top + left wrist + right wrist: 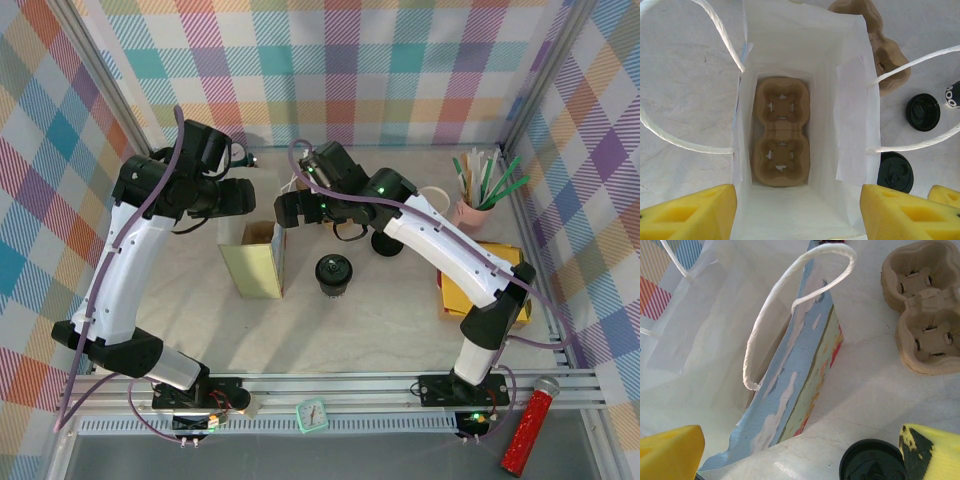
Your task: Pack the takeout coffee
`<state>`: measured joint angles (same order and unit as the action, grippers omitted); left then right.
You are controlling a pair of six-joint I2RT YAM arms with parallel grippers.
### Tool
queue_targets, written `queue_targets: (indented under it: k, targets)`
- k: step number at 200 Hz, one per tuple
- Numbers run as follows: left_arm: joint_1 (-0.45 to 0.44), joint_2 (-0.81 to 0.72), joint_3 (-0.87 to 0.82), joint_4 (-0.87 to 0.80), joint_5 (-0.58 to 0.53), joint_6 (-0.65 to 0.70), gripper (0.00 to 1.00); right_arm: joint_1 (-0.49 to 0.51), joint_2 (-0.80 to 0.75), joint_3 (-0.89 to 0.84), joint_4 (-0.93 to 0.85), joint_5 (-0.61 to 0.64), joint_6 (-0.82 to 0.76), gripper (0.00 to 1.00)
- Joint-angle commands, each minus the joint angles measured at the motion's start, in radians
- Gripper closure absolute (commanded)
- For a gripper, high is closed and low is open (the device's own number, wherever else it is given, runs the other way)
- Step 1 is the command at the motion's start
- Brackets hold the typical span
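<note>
The takeout coffee [333, 273], a small cup with a round black lid, stands on the table just right of the paper bag [255, 258]. My left gripper [240, 195] hangs over the bag's far end, and its yellow fingers [690, 215] stand wide apart on either side of the bag's mouth [798, 215]. The left wrist view looks down into the bag [850, 100], where a brown cup carrier [781, 132] lies on the bottom; the coffee's lid [895, 171] shows beside the bag. My right gripper [800, 460] is open beside the bag [790, 380], with the coffee's lid [872, 462] low between its fingers.
Another brown cup carrier [922, 305] lies to the right of the bag. Another black lid [388, 243] sits under the right arm. A pink cup of sticks [472, 208] and a yellow box [480, 285] stand at the right. A red cylinder [530, 432] lies off the table's front.
</note>
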<state>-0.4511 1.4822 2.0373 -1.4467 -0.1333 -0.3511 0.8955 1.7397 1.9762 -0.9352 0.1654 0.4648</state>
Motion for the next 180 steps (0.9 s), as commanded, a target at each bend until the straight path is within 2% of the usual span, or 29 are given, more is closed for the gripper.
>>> queue_targets:
  k: [1,89,130,134,156,180]
  targets:
    - [-0.011,0.004,-0.006,-0.026,-0.013,-0.003,0.34,-0.009,-0.028,-0.01,0.013,0.013,0.019,0.01]
    - [-0.011,0.007,0.012,-0.021,-0.024,0.003,0.32,-0.012,-0.025,-0.008,0.012,0.019,0.031,0.01]
    - [0.011,0.002,0.013,0.01,0.005,0.003,0.21,-0.062,-0.075,-0.083,0.022,-0.017,0.099,0.01]
    - [0.013,0.001,0.01,0.013,0.013,0.0,0.15,-0.071,-0.084,-0.097,0.029,-0.029,0.106,0.01]
    - [0.02,-0.017,-0.014,0.046,0.05,-0.003,0.0,-0.122,-0.137,-0.178,0.031,-0.079,0.127,0.01]
    - [0.024,-0.043,-0.046,0.078,0.072,-0.007,0.0,-0.151,-0.181,-0.244,-0.013,-0.093,0.098,0.01]
